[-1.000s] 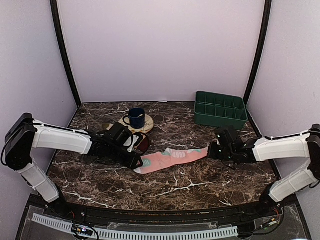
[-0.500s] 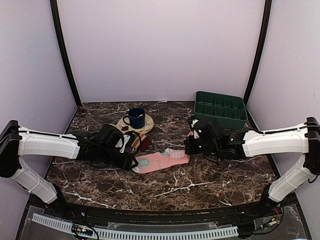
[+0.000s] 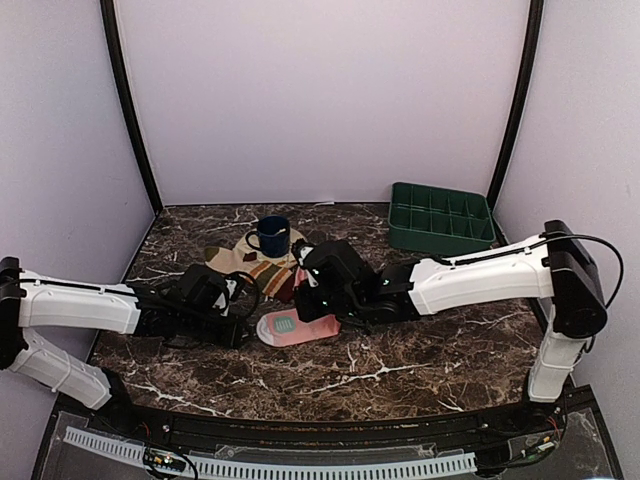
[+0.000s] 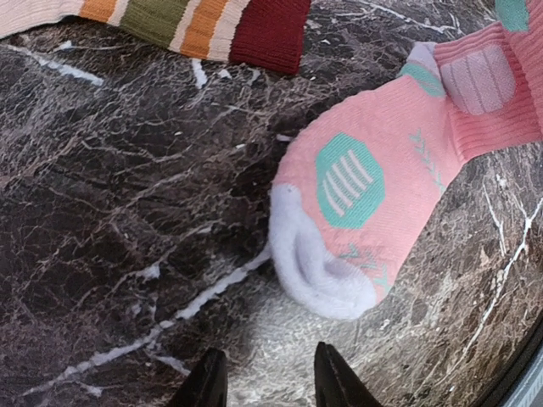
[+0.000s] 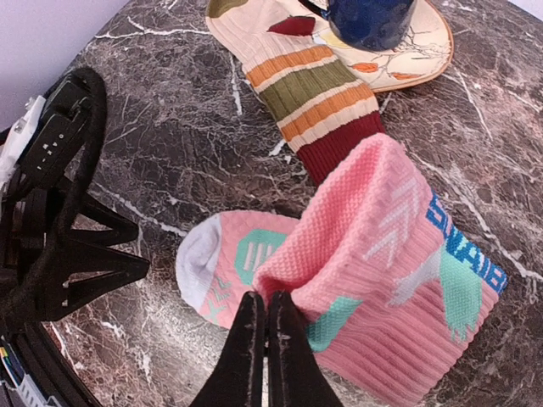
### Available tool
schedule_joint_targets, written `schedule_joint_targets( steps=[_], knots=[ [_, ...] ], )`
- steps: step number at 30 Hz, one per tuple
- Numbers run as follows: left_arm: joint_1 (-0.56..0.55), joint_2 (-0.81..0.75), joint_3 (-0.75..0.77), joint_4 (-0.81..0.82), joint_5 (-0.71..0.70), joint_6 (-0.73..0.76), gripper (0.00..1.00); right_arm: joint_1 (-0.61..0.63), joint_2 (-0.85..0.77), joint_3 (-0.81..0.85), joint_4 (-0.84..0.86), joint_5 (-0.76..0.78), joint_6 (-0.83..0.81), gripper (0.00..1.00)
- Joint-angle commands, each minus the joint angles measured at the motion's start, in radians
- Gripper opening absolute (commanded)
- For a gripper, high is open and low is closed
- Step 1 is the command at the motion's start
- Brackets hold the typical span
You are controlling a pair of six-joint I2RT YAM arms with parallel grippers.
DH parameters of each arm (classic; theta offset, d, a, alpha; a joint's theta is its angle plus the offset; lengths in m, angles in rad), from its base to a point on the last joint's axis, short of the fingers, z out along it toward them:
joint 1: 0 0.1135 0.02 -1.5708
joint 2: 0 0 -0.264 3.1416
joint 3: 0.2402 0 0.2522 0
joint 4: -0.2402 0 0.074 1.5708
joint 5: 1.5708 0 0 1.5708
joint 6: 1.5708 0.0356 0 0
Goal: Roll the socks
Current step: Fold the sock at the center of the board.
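Lying near the middle of the counter, the pink ribbed sock with mint patches and a white toe (image 5: 373, 246) is doubled over on itself: its cuff end is lifted and carried over the foot, while the toe rests flat on the stone. A thin fold of that cuff is pinched between the closed fingers of the right gripper (image 5: 261, 315). The left gripper (image 4: 270, 381) is set low just beside the toe, its jaws partly apart and nothing between them. The cream sock with green, orange and red stripes and a maroon cuff (image 3: 270, 272) lies just behind, its maroon end close to the pink fold.

Several risks are judged from this. The pinch is shallow, so the fabric could slip free and the fold spring open. The toe is not pinned, so it could be dragged along instead of being rolled, leaving a loose bundle. The striped sock could be caught up. Its far end meets the round tan coaster (image 5: 424, 51) carrying a dark blue mug (image 3: 270, 236); it lies over the edge.

The dark brown marbled counter (image 3: 400, 360) is enclosed by pale lilac walls (image 3: 320, 100), and a green compartmented tray (image 3: 440, 240) stands at the far right.
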State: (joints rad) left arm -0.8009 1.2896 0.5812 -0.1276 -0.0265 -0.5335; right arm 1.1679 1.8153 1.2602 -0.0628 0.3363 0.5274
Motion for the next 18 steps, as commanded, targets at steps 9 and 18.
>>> schedule_joint_targets(
  steps=[9,18],
  knots=[
    [0.023,-0.044,-0.039,0.035,-0.049,-0.041,0.35,0.049,0.167,0.154,-0.009,-0.065,-0.019,0.00],
    [0.037,-0.003,-0.020,0.052,-0.041,-0.040,0.34,0.067,0.194,0.153,-0.011,-0.127,-0.016,0.00]
  ],
)
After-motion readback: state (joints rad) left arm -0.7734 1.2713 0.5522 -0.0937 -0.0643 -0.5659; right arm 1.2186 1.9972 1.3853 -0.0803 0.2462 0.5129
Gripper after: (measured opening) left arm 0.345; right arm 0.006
